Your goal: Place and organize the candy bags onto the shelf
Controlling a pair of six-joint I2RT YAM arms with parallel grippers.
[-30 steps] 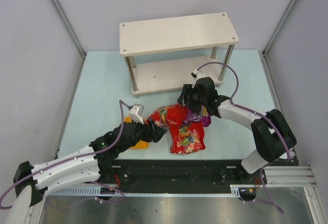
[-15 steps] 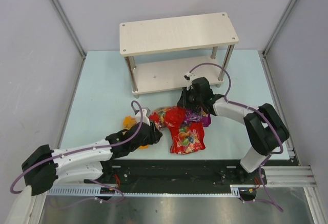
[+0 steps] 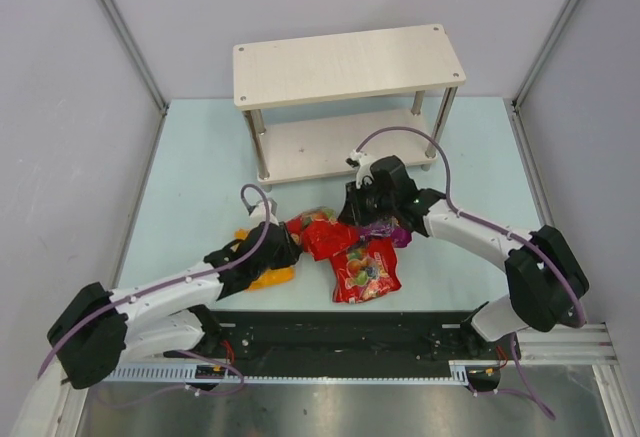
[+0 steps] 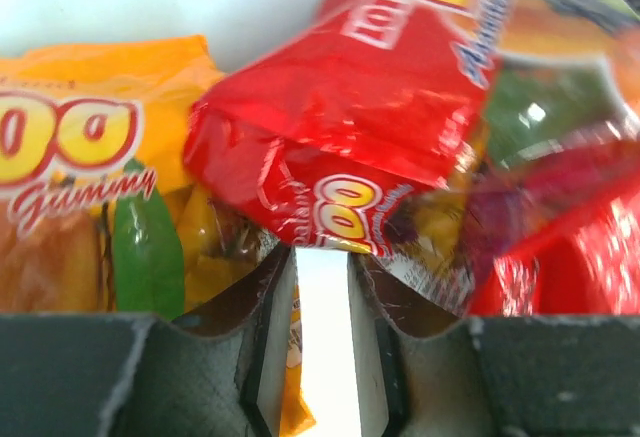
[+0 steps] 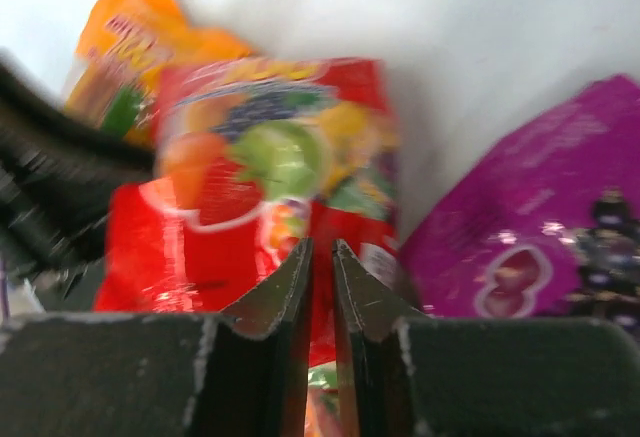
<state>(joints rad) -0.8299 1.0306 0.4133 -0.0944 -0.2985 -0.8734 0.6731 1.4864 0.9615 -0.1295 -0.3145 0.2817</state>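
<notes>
The shelf point(image 3: 350, 62) stands at the back with both boards bare. Four candy bags lie in a heap in front of it. My right gripper point(image 3: 356, 211) point(image 5: 322, 249) is nearly shut above the upper red bag point(image 3: 325, 239) point(image 5: 250, 157), holding nothing. My left gripper point(image 3: 283, 246) point(image 4: 320, 253) is narrowly open; the same red bag point(image 4: 380, 107) meets its fingertips and bare table shows in the gap. The orange-yellow bag point(image 3: 270, 279) point(image 4: 90, 157) lies under my left wrist. The purple bag point(image 3: 392, 229) point(image 5: 540, 227) and the second red bag point(image 3: 365, 269) lie beside the right gripper.
The pale blue table point(image 3: 200, 177) is walled by grey panels on the left, right and back. A black rail point(image 3: 400, 332) runs along the near edge. The shelf's metal posts point(image 3: 259, 147) stand at its corners.
My right gripper has moved left over the heap and above the upper red bag, which has bunched up and shifted. My left gripper has drawn back slightly to the left.
</notes>
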